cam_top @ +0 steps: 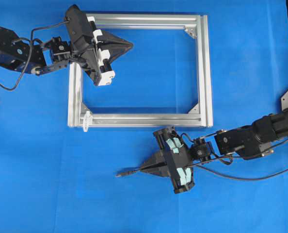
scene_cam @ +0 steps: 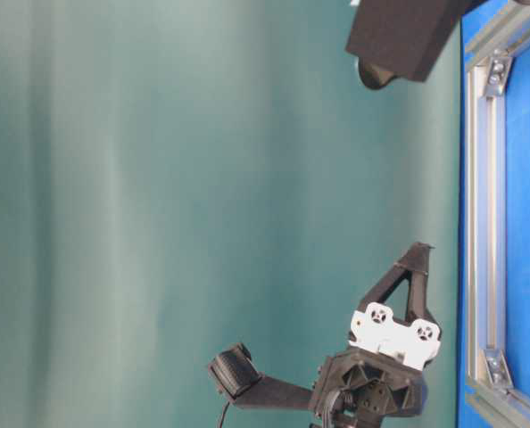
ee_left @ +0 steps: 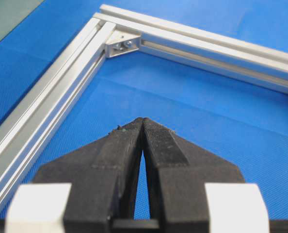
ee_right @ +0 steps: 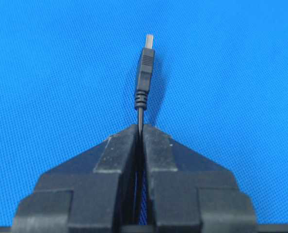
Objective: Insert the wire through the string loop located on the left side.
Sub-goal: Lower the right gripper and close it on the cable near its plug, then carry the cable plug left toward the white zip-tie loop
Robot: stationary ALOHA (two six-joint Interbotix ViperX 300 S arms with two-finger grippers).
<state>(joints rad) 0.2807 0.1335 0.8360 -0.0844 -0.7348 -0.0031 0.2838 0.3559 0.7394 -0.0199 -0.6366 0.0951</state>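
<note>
The wire's dark plug with its greyish tip sticks out to the left of my right gripper, which is shut on the thin black wire just behind the plug. This is below the silver frame. In the right wrist view the plug points away from the shut fingers over bare blue cloth. The white string loop sits on the frame's near bar by its left corner, up and left of the plug. My left gripper is shut and empty over the frame's upper left inside, and its tips are pressed together.
The frame's corner bracket lies ahead of the left gripper. Black arm cables trail to the right of the right gripper. The table-level view has the left gripper raised above the frame bar. A blue cloth covers the table.
</note>
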